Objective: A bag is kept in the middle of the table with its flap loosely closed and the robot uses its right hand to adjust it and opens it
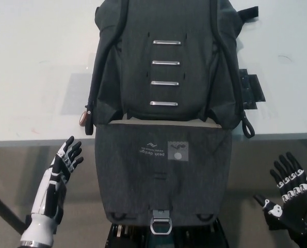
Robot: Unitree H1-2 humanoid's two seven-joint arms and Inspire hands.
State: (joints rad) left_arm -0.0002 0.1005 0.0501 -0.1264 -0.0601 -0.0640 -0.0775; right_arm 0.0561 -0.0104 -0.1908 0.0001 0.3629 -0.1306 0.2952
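One bag (166, 77), dark grey, lies mid-table (34, 77). Its flap (163, 178) is turned out over the near table edge and hangs below it, metal buckle (161, 223) at the flap's bottom end. Four metal bars (165, 72) run in a column down the bag's face. Straps trail onto the table on the right side. Bare table lies to the left of the bag, less to the right.

Right hand (287, 199), black: below the table edge, right of the flap, apart from it, fingers spread, holding nothing. Left hand (60, 173), white: below the edge, left of the flap, near but not touching, fingers apart, holding nothing.
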